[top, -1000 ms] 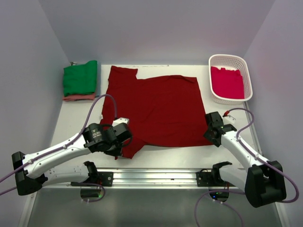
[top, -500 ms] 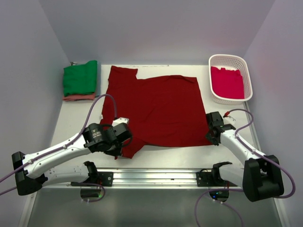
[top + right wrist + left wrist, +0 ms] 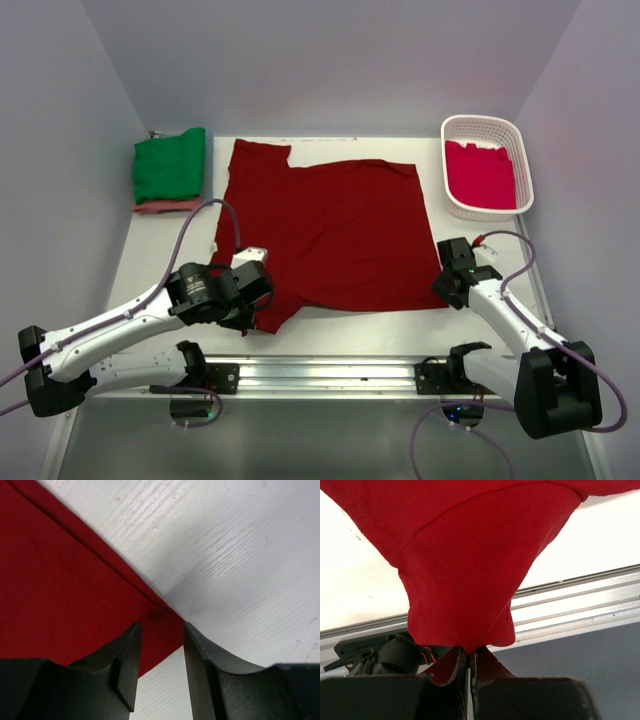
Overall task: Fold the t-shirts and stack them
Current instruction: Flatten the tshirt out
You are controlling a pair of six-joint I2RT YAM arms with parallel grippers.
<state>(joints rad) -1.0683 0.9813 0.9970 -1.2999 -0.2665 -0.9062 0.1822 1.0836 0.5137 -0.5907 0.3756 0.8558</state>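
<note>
The left gripper (image 3: 469, 655) is closed tight on a pinch of the dark red t-shirt (image 3: 330, 230). It holds the tip of the near left sleeve, and the cloth fans out from between its fingers into a lifted peak. The right gripper (image 3: 161, 655) has its jaws partly apart. They straddle the near right corner of the same shirt, and the hemmed corner lies flat on the table between the two fingers (image 3: 127, 665), not pinched.

The rest of the dark red shirt lies spread across the middle of the white table (image 3: 350, 325), with its other sleeve toward the far left. In the far left corner a folded green t-shirt (image 3: 170, 163) rests on a folded salmon-pink t-shirt (image 3: 165, 206). In the far right corner a white plastic lattice basket (image 3: 487, 126) holds a crimson-pink t-shirt (image 3: 480, 173).

The tabletop is painted white with a faint wood grain. A metal rail (image 3: 330, 372) runs along its near edge and carries both arm bases. Pale grey-lavender walls (image 3: 330, 60) close in the table on three sides. Purple cables (image 3: 190, 240) loop from each arm.
</note>
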